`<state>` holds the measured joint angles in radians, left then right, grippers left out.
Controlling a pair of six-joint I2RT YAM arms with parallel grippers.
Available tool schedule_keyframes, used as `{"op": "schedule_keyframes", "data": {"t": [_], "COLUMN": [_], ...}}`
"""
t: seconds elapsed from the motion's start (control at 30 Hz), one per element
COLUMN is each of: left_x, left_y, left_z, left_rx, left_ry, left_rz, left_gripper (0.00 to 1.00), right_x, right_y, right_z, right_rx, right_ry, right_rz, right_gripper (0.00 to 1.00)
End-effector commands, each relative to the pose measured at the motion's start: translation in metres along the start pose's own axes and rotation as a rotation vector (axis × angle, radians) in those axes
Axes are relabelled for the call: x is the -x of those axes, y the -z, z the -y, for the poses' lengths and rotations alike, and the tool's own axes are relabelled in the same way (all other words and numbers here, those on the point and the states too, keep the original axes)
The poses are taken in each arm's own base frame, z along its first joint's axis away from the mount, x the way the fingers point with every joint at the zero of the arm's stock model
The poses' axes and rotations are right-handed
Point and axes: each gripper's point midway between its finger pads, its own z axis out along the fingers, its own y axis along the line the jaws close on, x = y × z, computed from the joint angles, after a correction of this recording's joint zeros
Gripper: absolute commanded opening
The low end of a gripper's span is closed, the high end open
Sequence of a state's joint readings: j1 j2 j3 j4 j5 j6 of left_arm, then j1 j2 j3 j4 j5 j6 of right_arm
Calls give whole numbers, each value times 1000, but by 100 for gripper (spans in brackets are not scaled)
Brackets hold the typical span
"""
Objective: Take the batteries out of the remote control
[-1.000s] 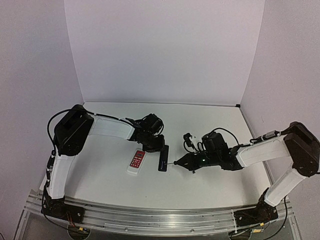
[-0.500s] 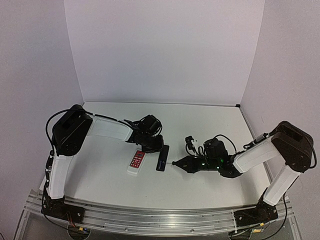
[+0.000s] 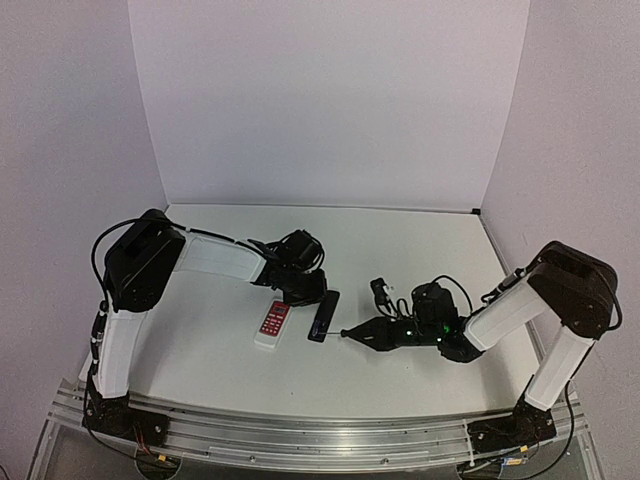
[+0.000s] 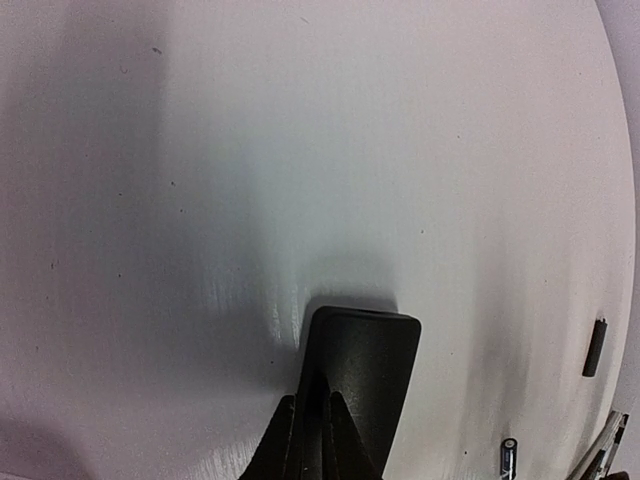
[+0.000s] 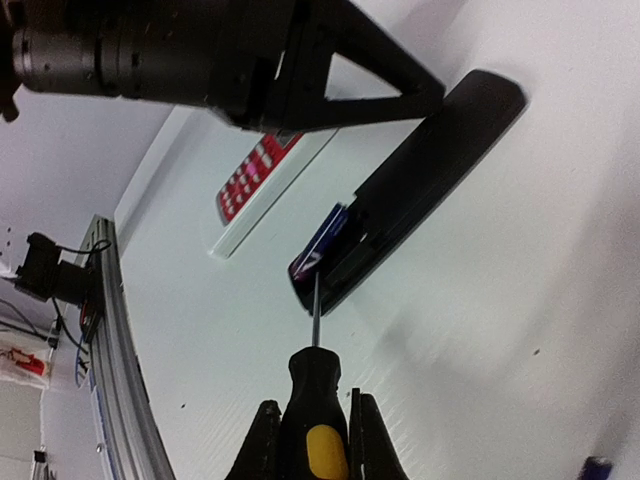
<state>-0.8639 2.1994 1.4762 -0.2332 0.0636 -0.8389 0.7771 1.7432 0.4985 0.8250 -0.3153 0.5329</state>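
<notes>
Black slim rectangular remote control (image 3: 324, 316) lay on white desk (image 3: 400, 260), compartment open. Left hand (image 3: 318, 293), fingers nearly together, pressed its far end. Right hand (image 5: 313, 410) clamped yellow-and-black-handled screwdriver (image 5: 315, 390), tip at bluish cell (image 5: 322, 240). Prying step, apparently; next: lever gently upward.

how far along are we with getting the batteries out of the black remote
Done: the remote control has its compartment open, and one loose battery seems to lie on the table. In hand: the left gripper pins the remote's far end while the right gripper holds the screwdriver, its tip at a blue cell tilted up. Left: freeing that cell; others may be hidden.
</notes>
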Motion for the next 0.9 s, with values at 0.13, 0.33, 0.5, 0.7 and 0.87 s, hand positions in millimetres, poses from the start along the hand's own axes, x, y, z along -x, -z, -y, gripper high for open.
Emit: {"op": "schedule_keyframes", "data": {"t": [0.13, 0.33, 0.5, 0.7, 0.87], "left_x": [-163, -163, -158, -148, -129], "left_y": [-17, -16, -16, -16, -14], "left_z": [-130, -127, -121, -110, -93], "left_rx": [410, 391, 374, 353, 332], "left_ry": [3, 0, -8, -15, -29], "left_rz": [-491, -491, -475, -454, -404], "left_gripper": [7, 8, 8, 9, 14], "right_x": [11, 14, 22, 33, 36], "right_y": [-2, -9, 0, 10, 23], "right_z": [-42, -27, -31, -44, -42], "right_rx": [217, 152, 143, 162, 71], "right_ry": [-37, -69, -65, -65, -39], "right_rz": [47, 76, 108, 126, 107], "right_gripper": [0, 0, 0, 0, 0]}}
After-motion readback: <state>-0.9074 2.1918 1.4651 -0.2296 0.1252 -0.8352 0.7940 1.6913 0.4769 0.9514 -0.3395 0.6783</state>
